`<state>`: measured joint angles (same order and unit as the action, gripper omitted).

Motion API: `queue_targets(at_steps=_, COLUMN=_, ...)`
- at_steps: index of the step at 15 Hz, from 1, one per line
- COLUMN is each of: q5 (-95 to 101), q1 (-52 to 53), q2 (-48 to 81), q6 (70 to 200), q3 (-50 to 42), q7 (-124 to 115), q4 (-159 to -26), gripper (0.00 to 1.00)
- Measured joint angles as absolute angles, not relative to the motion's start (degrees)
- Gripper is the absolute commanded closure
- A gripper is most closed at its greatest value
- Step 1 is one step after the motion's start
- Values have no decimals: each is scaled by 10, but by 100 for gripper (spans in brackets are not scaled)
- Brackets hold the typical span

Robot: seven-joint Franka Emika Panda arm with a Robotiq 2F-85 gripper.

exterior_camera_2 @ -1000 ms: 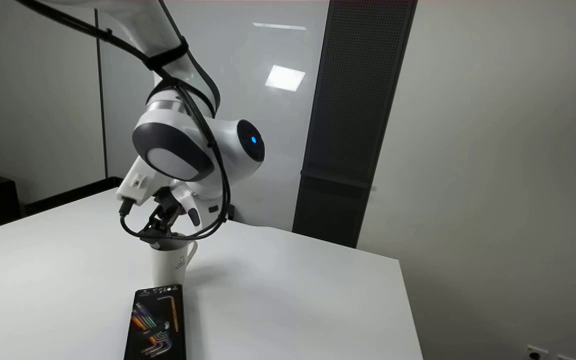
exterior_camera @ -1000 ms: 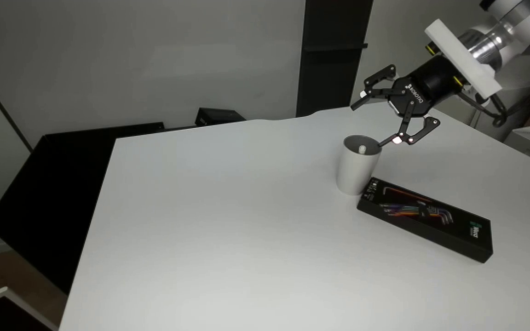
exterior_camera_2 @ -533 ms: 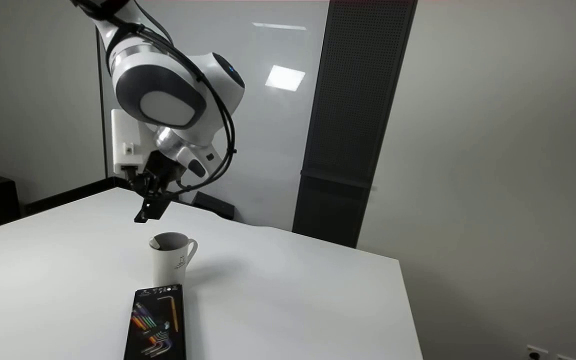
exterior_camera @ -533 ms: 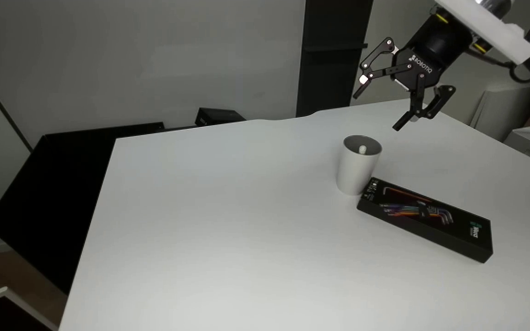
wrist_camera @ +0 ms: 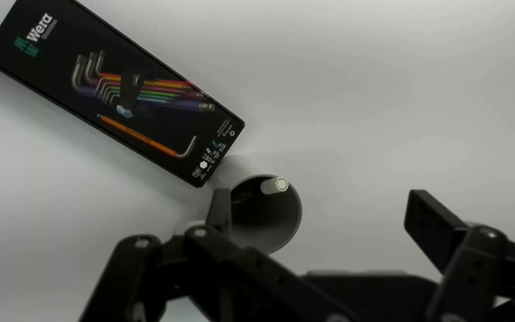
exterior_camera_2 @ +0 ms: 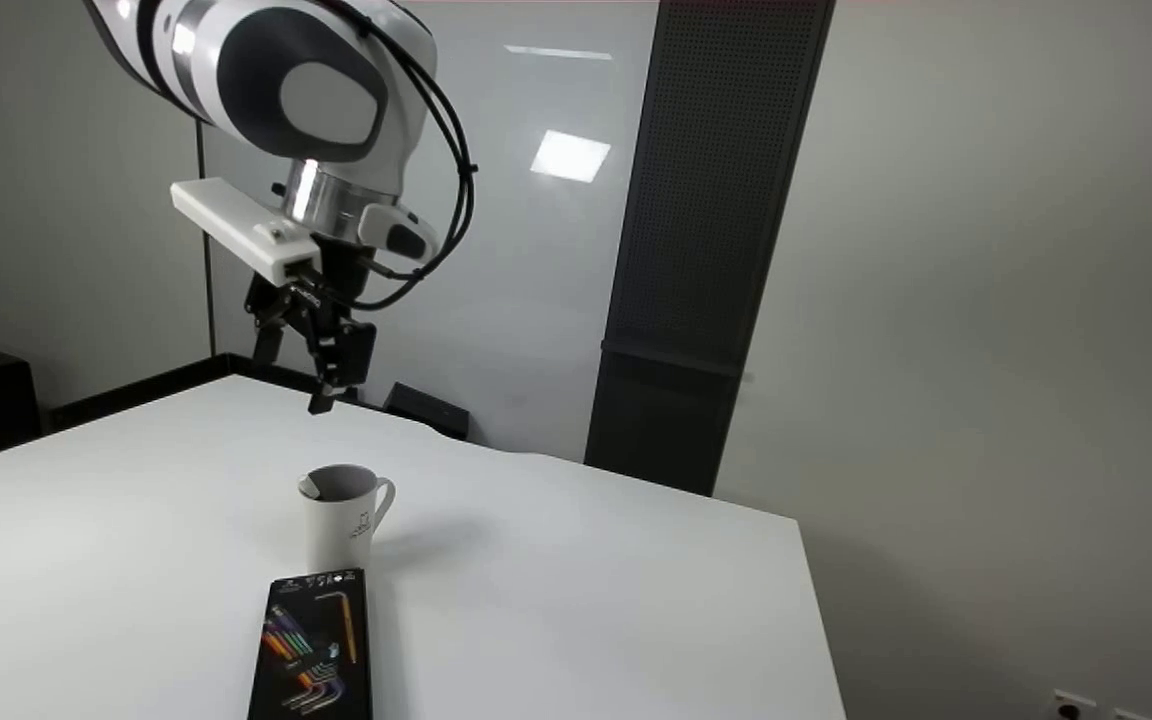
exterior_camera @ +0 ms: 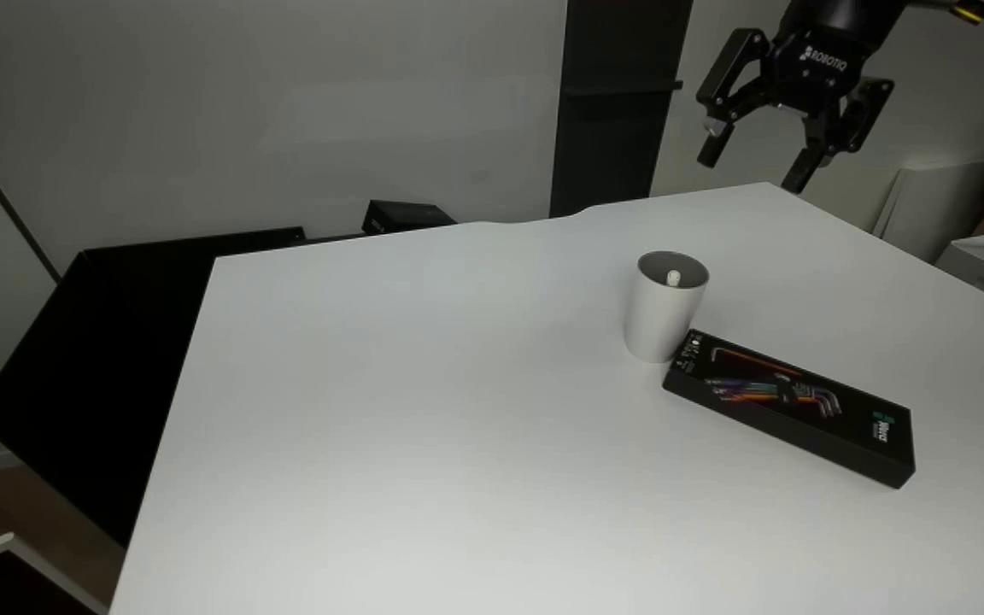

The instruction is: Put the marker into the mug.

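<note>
The white mug (exterior_camera: 656, 323) stands upright on the white table; it also shows in an exterior view (exterior_camera_2: 338, 532) and in the wrist view (wrist_camera: 266, 237). The marker (exterior_camera: 673, 278) is inside the mug, leaning on its inner wall. Only its pale end shows, also in an exterior view (exterior_camera_2: 310, 487) and in the wrist view (wrist_camera: 275, 185); its lower part is hidden in the mug. My gripper (exterior_camera: 752, 171) is open with nothing between its fingers, above and apart from the mug. It also shows in an exterior view (exterior_camera_2: 294, 378) and in the wrist view (wrist_camera: 320, 203).
A black Wera hex key box (exterior_camera: 791, 408) lies flat on the table (exterior_camera: 424, 410), close beside the mug's base. It also shows in an exterior view (exterior_camera_2: 311, 650) and in the wrist view (wrist_camera: 114, 94). A small black box (exterior_camera: 407, 216) is behind the table's far edge.
My gripper, open throughout, has risen from near the mug's rim, backed off from the mug and turned to point more downward. The mug, marker and black box have not moved.
</note>
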<state>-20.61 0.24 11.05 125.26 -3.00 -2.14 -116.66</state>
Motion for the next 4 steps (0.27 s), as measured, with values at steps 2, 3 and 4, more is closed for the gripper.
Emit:
queue_targets(at_steps=2, q5=-166, q1=2, q2=102, q6=1278, q3=-23, q7=-1, q4=-1168, gripper=0)
queue_targets(at_steps=3, q5=-164, q1=2, q2=101, q6=1281, q3=-20, q7=1, q4=-1168, gripper=0)
queue_targets(at_steps=4, q5=-165, q1=2, q2=102, q6=1280, q3=-20, q7=1, q4=-1169, gripper=0)
